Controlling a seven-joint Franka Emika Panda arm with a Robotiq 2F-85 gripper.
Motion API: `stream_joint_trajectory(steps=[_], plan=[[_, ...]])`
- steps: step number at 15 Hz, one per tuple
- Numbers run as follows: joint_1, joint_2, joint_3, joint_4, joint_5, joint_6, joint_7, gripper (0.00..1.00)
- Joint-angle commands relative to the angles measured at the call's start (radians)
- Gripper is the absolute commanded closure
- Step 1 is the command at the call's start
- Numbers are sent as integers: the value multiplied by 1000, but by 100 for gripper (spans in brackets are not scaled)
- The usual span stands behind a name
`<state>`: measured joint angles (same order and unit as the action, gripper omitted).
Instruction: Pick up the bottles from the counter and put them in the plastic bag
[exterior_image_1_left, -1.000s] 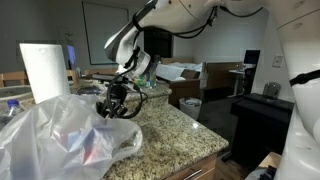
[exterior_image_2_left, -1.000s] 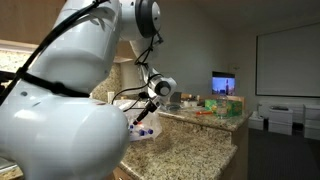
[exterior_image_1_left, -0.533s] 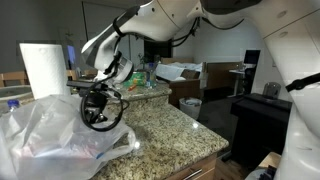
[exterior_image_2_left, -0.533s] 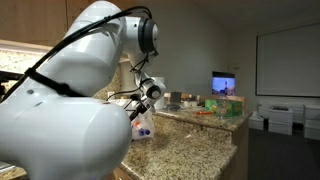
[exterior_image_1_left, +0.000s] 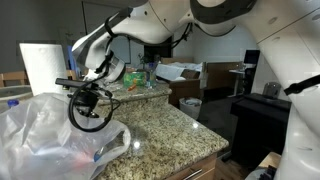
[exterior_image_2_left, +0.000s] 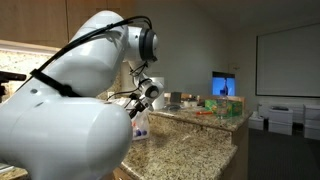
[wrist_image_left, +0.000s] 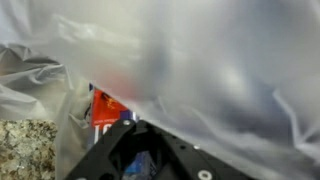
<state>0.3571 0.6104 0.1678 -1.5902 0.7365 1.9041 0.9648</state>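
The fingers (exterior_image_1_left: 86, 100) have moved further across and still hang over the bag (exterior_image_1_left: 40, 140). A red-labelled bottle (wrist_image_left: 105, 116) lies just ahead-left under plastic. Whether they pinch anything, I cannot tell.

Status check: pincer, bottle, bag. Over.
Pincer over the plastic bag, jaws unclear. Red-labelled bottle shows past the film edge in wrist view. Bag film covers most of that view.
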Motion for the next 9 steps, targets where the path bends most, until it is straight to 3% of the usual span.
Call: stream_joint_trajectory(steps=[1, 3, 9], plan=[[-8, 5, 2, 34, -25, -17, 22, 9], [-11, -3, -1, 30, -28, -15, 17, 1], [-48, -54, -28, -23, -46, -72, 17, 0]])
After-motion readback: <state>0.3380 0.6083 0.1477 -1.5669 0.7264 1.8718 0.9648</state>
